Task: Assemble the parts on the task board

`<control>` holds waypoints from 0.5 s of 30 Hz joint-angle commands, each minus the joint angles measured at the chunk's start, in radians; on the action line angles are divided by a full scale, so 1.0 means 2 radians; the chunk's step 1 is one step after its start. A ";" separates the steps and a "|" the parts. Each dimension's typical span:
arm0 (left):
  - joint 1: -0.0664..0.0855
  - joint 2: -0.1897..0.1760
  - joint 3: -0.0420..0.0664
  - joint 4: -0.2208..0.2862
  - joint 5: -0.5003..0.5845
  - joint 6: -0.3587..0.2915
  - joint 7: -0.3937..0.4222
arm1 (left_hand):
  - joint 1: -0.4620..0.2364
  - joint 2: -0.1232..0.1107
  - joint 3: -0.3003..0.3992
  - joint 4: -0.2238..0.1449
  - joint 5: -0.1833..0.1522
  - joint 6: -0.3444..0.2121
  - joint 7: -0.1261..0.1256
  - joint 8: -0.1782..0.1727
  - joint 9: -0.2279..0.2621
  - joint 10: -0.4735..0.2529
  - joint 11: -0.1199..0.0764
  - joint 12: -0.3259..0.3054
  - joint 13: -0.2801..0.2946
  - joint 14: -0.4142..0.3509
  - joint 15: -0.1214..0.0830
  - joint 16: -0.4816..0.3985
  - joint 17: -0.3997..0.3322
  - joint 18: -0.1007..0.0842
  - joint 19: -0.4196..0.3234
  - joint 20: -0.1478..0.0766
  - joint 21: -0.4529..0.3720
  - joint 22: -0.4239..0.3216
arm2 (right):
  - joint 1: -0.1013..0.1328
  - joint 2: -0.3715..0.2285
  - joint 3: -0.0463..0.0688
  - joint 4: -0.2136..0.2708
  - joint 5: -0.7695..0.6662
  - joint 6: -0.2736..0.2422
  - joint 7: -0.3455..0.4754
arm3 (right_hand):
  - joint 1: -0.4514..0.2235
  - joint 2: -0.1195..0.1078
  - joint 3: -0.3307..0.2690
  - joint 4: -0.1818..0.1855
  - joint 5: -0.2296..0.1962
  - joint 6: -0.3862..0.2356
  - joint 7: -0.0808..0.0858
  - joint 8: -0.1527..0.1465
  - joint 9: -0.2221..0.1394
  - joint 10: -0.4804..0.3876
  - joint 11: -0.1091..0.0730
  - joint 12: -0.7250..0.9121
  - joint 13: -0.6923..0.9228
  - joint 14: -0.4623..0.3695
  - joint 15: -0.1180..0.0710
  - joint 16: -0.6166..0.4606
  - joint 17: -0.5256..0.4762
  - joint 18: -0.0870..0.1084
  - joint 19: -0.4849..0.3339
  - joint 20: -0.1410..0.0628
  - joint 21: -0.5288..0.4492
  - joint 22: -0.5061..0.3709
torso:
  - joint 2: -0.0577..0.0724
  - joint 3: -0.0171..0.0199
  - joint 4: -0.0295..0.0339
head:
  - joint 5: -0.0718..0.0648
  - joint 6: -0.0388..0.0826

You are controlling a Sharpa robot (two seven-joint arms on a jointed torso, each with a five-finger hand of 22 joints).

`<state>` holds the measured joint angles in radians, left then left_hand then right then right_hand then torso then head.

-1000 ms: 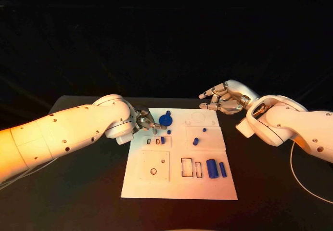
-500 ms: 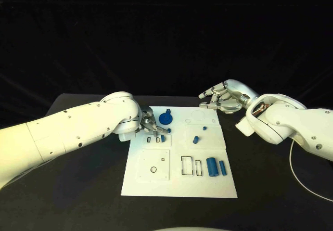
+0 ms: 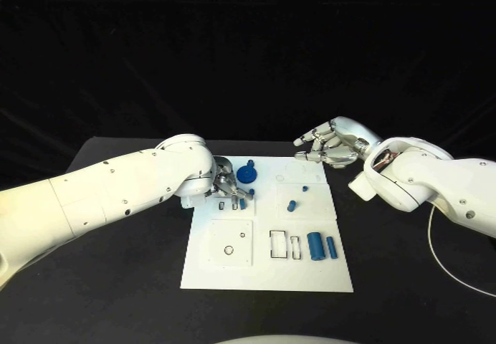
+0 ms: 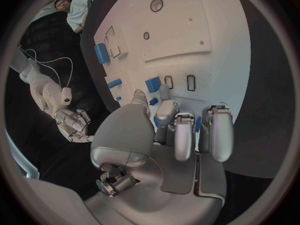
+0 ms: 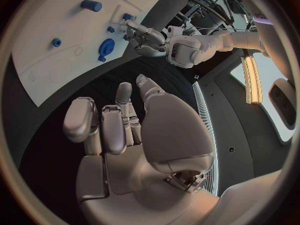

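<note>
The left hand (image 3: 229, 188) hangs low over the far left part of the task board (image 3: 269, 276), fingers curled down close together above the little slots there. A small blue part (image 4: 152, 84) sits right at its fingertips (image 4: 164, 92); from where I stand I cannot tell whether the hand pinches it or only touches it, the fingers cover too much. Just beyond that hand, on the far side, rests the round blue knob-like part (image 3: 246, 174). Two small blue pieces (image 3: 292, 207) lie between the two hands, nearer the board's middle. The right hand (image 3: 331, 149) hovers off the board's far right corner, above the black table (image 3: 124, 287), fingers bent inward and holding nothing. Two blue cylinders (image 3: 322, 248) lie side by side well apart from both hands, toward the robot's side of the board.
</note>
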<state>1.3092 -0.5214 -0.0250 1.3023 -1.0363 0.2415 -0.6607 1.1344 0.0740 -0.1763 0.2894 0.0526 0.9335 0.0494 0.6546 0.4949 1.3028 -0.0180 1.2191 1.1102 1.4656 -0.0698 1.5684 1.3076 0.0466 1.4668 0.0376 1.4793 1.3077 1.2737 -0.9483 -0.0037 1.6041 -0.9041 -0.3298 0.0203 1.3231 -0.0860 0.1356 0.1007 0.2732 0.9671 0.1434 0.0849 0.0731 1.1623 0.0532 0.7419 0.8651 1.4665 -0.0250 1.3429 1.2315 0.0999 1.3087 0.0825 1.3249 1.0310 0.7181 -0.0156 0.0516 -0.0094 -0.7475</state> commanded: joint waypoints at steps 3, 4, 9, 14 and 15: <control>0.001 0.003 0.000 -0.001 -0.001 0.014 -0.001 | 0.005 0.008 -0.004 -0.001 0.000 -0.005 -0.001 0.005 0.004 0.003 -0.001 0.003 0.001 0.053 -0.004 0.001 0.132 -0.006 0.016 -0.003 0.002 0.052 | 0.000 0.002 0.000 -0.002 -0.001 0.012 -0.002 | 0.001 0.001 0.001 -0.001 0.003 0.003 0.000 0.002 0.001 -0.003 0.000 -0.002 0.000 0.018 0.001 -0.001 -0.001 0.003 -0.003 0.000 -0.003 -0.001 | 0.000 0.0004 0.0004 | -0.002 -0.001; 0.001 0.004 0.000 -0.001 -0.001 0.015 -0.001 | 0.007 0.009 -0.004 -0.001 0.000 -0.005 -0.001 0.005 0.005 0.003 -0.001 0.003 0.001 0.053 -0.004 0.001 0.132 -0.005 0.016 -0.003 0.002 0.052 | 0.000 0.002 -0.001 -0.002 -0.001 0.012 -0.002 | 0.001 0.001 0.001 -0.001 0.003 0.003 0.000 0.002 0.001 -0.003 0.000 -0.002 -0.001 0.018 0.001 -0.001 -0.001 0.003 -0.003 0.000 -0.003 -0.001 | 0.000 0.0004 0.0003 | -0.002 -0.001; 0.000 0.006 0.000 -0.004 0.000 0.020 -0.002 | 0.015 0.012 -0.004 -0.003 0.001 -0.008 -0.001 0.008 0.010 0.003 -0.001 0.003 0.001 0.053 -0.004 0.001 0.132 -0.005 0.016 -0.003 0.002 0.052 | 0.000 0.003 -0.001 -0.003 -0.001 0.014 -0.003 | 0.001 0.002 0.000 0.000 0.004 0.003 0.000 0.002 0.001 -0.004 0.000 -0.003 -0.002 0.018 0.001 -0.001 -0.001 0.003 -0.004 0.000 -0.004 -0.002 | 0.000 0.0003 0.0005 | -0.002 -0.002; 0.000 0.010 0.000 -0.008 0.000 0.021 -0.002 | 0.020 0.013 -0.004 -0.003 0.001 -0.009 -0.001 0.009 0.013 0.002 -0.001 0.003 0.001 0.053 -0.004 0.001 0.132 -0.005 0.016 -0.003 0.002 0.052 | 0.000 0.004 -0.001 -0.004 -0.001 0.015 -0.003 | 0.001 0.002 0.000 0.000 0.005 0.003 0.000 0.002 0.001 -0.003 0.000 -0.002 -0.001 0.018 0.001 -0.001 -0.001 0.003 -0.004 0.000 -0.004 -0.002 | 0.000 0.0005 0.0001 | -0.002 -0.003; 0.000 0.010 -0.001 -0.009 0.001 0.022 -0.002 | 0.021 0.013 -0.004 -0.003 0.001 -0.009 -0.001 0.009 0.013 0.002 -0.001 0.003 0.001 0.053 -0.004 0.001 0.132 -0.005 0.016 -0.003 0.002 0.052 | 0.000 0.004 -0.001 -0.004 -0.001 0.016 -0.004 | 0.001 0.002 0.000 0.000 0.005 0.003 0.000 0.002 0.001 -0.003 0.000 -0.002 -0.001 0.018 0.001 -0.001 -0.001 0.003 -0.004 0.000 -0.004 -0.002 | 0.000 0.0005 0.0000 | -0.002 -0.003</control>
<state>1.3091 -0.5039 -0.0260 1.2865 -1.0360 0.2615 -0.6623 1.1666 0.1028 -0.1791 0.2866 0.0527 0.9239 0.0479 0.6698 0.5212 1.3028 -0.0180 1.2201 1.1115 1.4656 -0.0697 1.5684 1.3074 0.0468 1.4668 0.0376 1.4793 1.3076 1.2737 -0.9423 -0.0060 1.5971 -0.9039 -0.3162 0.0157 1.3231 -0.0860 0.1356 0.1007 0.2787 0.9671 0.1434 0.0849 0.0730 1.1623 0.0532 0.7420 0.8622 1.4665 -0.0251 1.3428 1.2295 0.0999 1.3087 0.0825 1.3209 1.0289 0.7176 -0.0150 0.0522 -0.0135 -0.7525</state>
